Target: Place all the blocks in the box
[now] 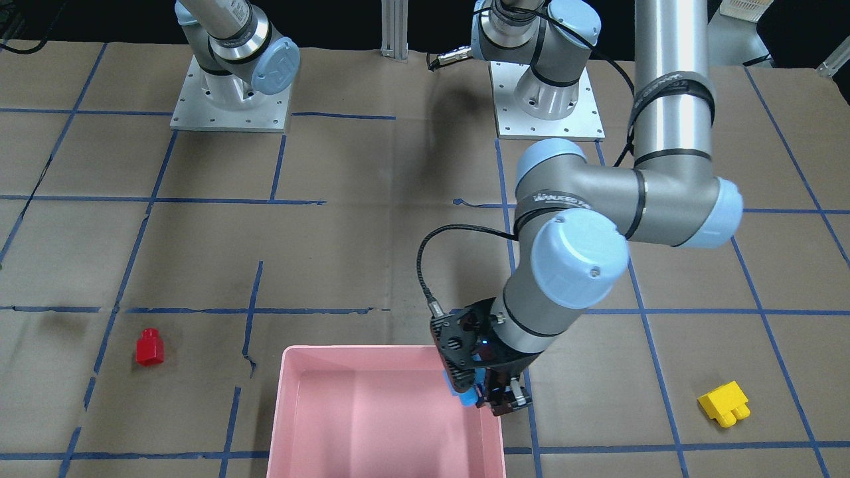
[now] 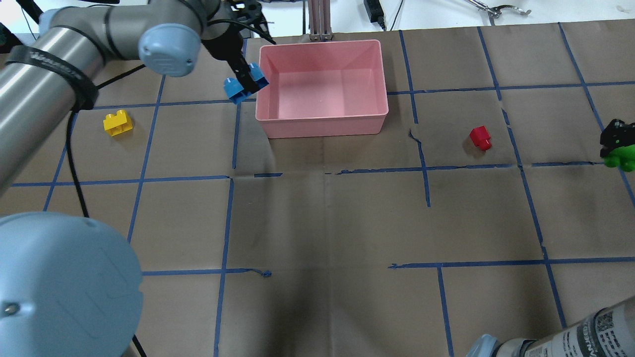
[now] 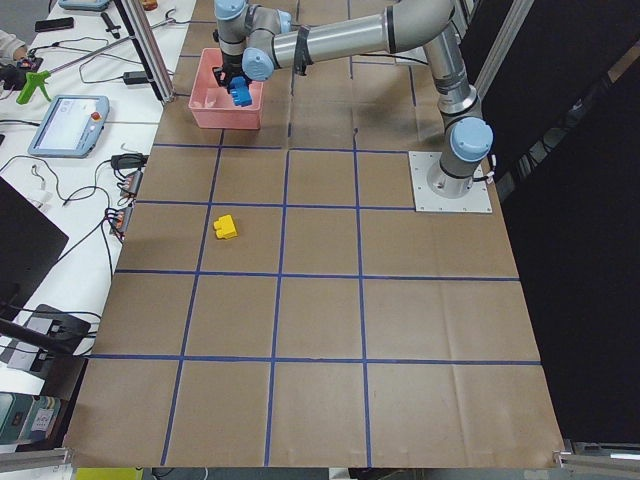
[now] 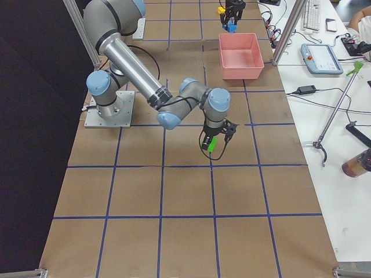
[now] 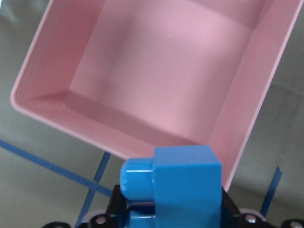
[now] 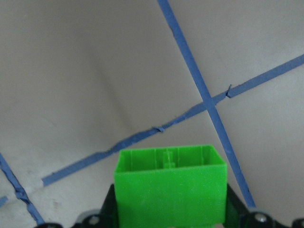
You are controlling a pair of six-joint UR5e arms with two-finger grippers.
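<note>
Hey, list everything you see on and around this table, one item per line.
table: one, brown paper with blue tape grid, under everything
box: one, pink, far middle of the table, empty
blue block: one, blue, held at the box's rim on the robot's left
green block: one, green, held over the table at the robot's far right
red block: one, red, on the table right of the box
yellow block: one, yellow, on the table left of the box
bench: one, white, beyond the table
pendant: one, grey, on the bench
left tool: one, black, shut on the blue block
right tool: one, black, shut on the green block
</note>
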